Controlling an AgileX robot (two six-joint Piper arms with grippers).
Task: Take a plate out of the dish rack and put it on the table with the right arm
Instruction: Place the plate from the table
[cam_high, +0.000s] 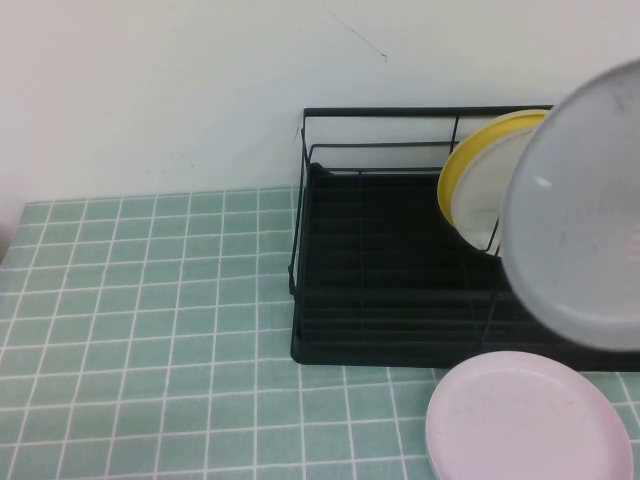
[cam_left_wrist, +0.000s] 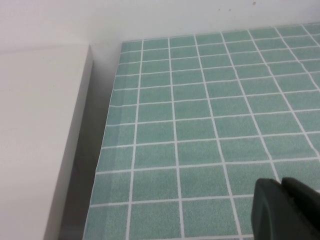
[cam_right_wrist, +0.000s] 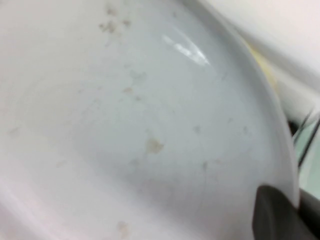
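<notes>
From the high camera, the grey plate (cam_high: 580, 210) hangs tilted in the air over the right end of the dish rack (cam_high: 390, 270), close to the lens. A yellow plate (cam_high: 462, 172) and a white plate (cam_high: 492, 190) stand in the rack behind it. A pink plate (cam_high: 528, 420) lies flat on the green tiled table (cam_high: 150, 330) in front.

At the left wrist, the left gripper (cam_left_wrist: 281, 207) hovers above bare tiles, jaws pressed together.

At the right wrist, the right gripper (cam_right_wrist: 280, 215) pinches the plate's rim; the plate fills that view.
</notes>
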